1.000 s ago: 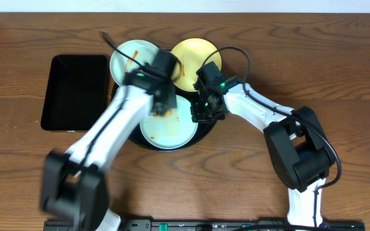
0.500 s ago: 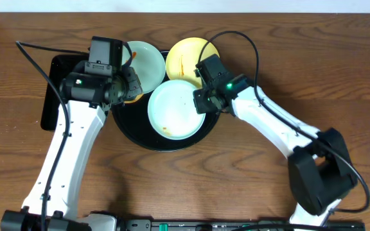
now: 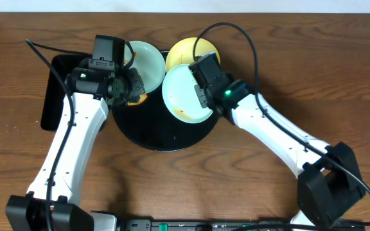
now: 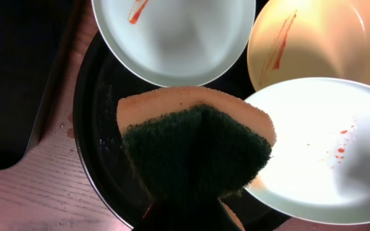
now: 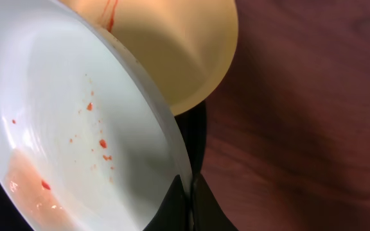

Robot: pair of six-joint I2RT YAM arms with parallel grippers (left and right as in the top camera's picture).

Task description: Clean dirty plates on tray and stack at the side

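My right gripper is shut on the rim of a pale blue-green plate, which it holds tilted above the round black tray. A few orange-red specks and a smear remain on that plate. The plate partly covers the pale yellow plate, which has a red streak. My left gripper is shut on an orange sponge with a dark green scouring face, over the tray's left part. A second blue-green plate with a red streak sits at the tray's back left.
A smaller rectangular black tray lies left of the round one on the wooden table. Cables loop above both arms at the back.
The left arm and sponge have pulled off the front plate to the left. The right gripper has lifted that plate and carried it back and right, over the yellow plate.
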